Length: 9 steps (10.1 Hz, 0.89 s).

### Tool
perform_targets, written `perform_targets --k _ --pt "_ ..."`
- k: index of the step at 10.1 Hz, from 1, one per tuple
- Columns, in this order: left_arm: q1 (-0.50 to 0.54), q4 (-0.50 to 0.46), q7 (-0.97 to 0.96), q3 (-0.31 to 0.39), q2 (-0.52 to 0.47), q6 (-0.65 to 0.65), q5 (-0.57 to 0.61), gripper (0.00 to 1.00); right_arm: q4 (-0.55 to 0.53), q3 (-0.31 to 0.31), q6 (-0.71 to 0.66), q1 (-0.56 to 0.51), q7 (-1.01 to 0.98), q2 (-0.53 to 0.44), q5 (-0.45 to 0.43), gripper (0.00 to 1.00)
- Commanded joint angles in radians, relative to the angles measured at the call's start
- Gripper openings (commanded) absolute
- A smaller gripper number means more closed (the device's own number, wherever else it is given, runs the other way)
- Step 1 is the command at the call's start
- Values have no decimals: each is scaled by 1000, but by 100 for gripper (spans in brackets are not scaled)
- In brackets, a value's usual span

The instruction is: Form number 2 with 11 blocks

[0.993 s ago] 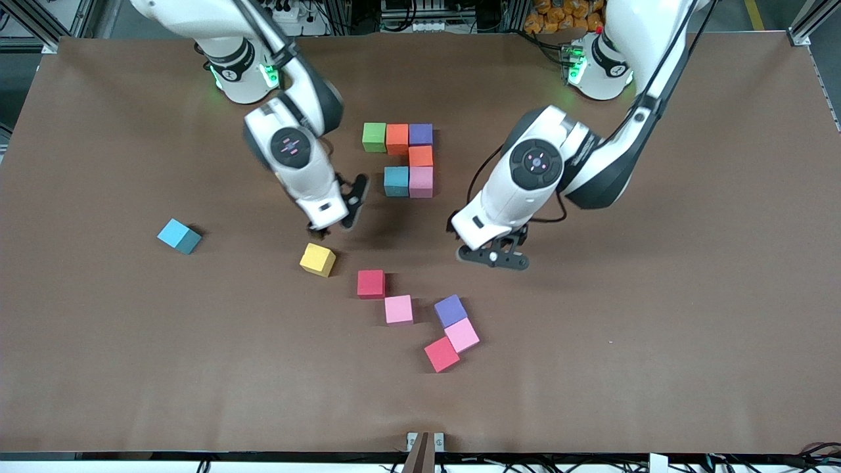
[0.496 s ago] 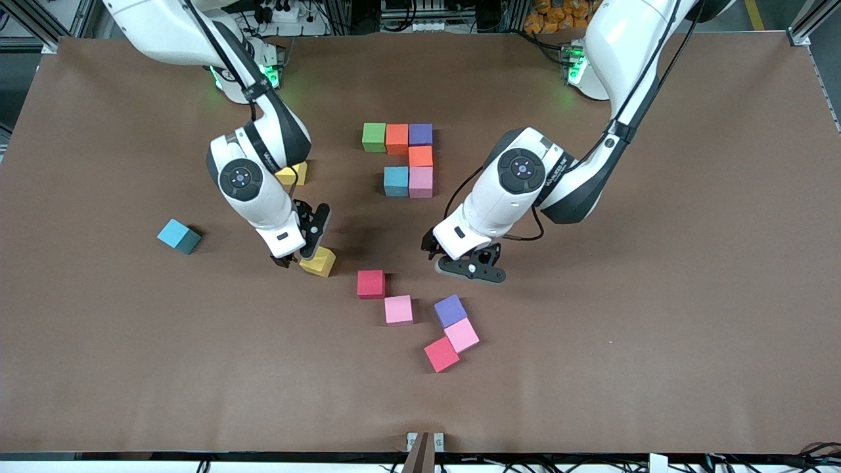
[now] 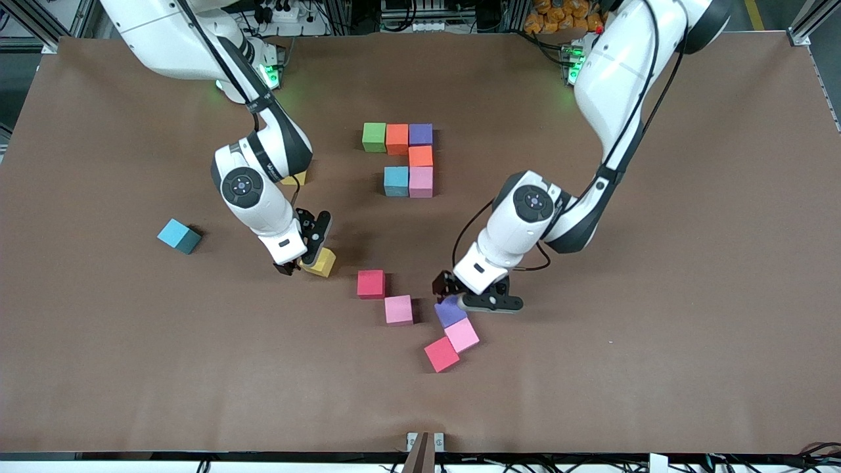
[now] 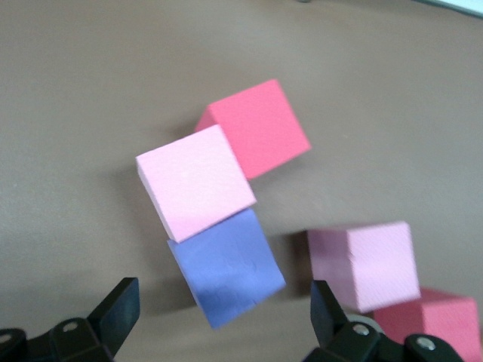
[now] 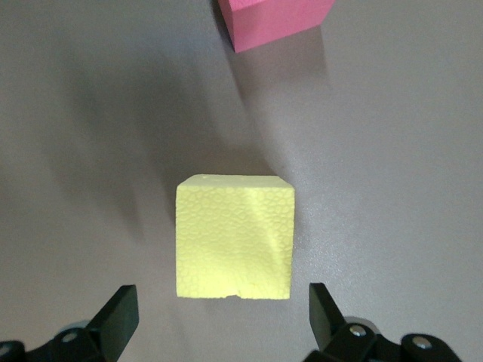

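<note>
The partly built number 2 is a cluster of blocks: green (image 3: 373, 136), orange (image 3: 397, 138), purple (image 3: 420, 134), orange (image 3: 420, 156), pink (image 3: 420, 181) and light blue (image 3: 396, 180). My right gripper (image 3: 299, 261) is open, low over a loose yellow block (image 3: 321, 263). In the right wrist view that yellow block (image 5: 234, 237) lies just ahead of the open right gripper (image 5: 223, 320), not between the fingers. My left gripper (image 3: 468, 295) is open, low over a loose purple block (image 3: 450, 312). In the left wrist view the purple block (image 4: 226, 268) is partly between the fingers of the open left gripper (image 4: 223, 320).
Loose blocks lie nearer the front camera: red (image 3: 370, 284), pink (image 3: 398, 309), pink (image 3: 462, 335) touching the purple one, red (image 3: 441, 354). A light blue block (image 3: 179, 236) sits toward the right arm's end. A second yellow block (image 3: 295, 178) peeks out by the right arm.
Both arms have come down. The right gripper moved from beside the number cluster to the yellow block. The left gripper moved toward the front camera onto the purple block.
</note>
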Motion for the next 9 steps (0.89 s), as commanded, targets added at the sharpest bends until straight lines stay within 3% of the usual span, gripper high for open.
perform_targets --k 1,3,6,8,9 --pt "-97 39 -209 87 10 34 22 95 18 8 17 -7 -34 24 79 100" --pt "-143 72 -325 108 48 68 24 95 18 7 19 -7 -35 29 80 100" --pt "-136 62 -333 115 43 63 31 98 18 4 19 -7 -52 32 80 100" --pt "-133 66 -331 128 22 -8 39 98 18 4 25 -7 -55 38 80 100" --pt "-139 68 -330 144 11 -47 51 98 18 4 32 -7 -75 39 80 88"
